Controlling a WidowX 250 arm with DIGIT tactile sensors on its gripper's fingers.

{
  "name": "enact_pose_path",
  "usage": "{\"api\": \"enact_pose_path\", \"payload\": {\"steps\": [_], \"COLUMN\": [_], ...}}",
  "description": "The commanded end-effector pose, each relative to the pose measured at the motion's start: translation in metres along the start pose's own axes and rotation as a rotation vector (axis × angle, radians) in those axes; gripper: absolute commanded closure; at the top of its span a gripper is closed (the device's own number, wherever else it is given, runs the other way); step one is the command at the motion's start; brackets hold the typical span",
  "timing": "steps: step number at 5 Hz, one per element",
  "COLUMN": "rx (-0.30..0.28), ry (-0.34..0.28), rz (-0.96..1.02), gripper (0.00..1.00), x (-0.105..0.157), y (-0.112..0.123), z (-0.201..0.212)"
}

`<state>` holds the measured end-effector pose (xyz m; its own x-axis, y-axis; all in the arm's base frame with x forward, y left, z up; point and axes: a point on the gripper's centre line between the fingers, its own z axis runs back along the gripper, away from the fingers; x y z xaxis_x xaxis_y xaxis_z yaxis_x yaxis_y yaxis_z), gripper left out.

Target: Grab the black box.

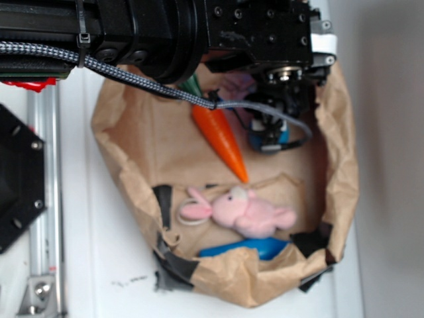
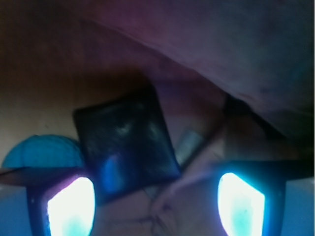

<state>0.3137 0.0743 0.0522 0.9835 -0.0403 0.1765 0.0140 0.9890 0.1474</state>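
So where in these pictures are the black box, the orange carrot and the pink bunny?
black box (image 2: pixel 127 145): wrist view, middle of its glossy top face.
orange carrot (image 1: pixel 220 138): exterior view, middle of its orange body.
pink bunny (image 1: pixel 255 212): exterior view, on its plush body, right of the head.

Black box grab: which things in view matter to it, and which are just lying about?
In the job:
- black box, lying ahead of the pincer
- pincer, jaws apart

Lying about:
- blue ball, beside the box
- toy carrot
- pink plush bunny
- blue item under the bunny
- brown paper bag holding them all
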Motion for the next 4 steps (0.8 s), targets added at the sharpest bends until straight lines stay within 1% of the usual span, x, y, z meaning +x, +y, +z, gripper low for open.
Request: {"api": "enact_pose_path", "payload": {"steps": [1,2,3,4], "rx": [-0.222,-0.250,-0.208,-0.184], "ry": [-0.099,-0.098,-0.016,0.012], "rz": [-0.212,-0.318,-0.295,-0.254], "gripper": [0.00,0.00,1.00,1.00], "x": [-0.002,-0.018,-0.018,-0.014], "y": [-0.020,-0.043,-0.043,-0.037], "z": [-0.025,-0.016,-0.016,-0.022]}}
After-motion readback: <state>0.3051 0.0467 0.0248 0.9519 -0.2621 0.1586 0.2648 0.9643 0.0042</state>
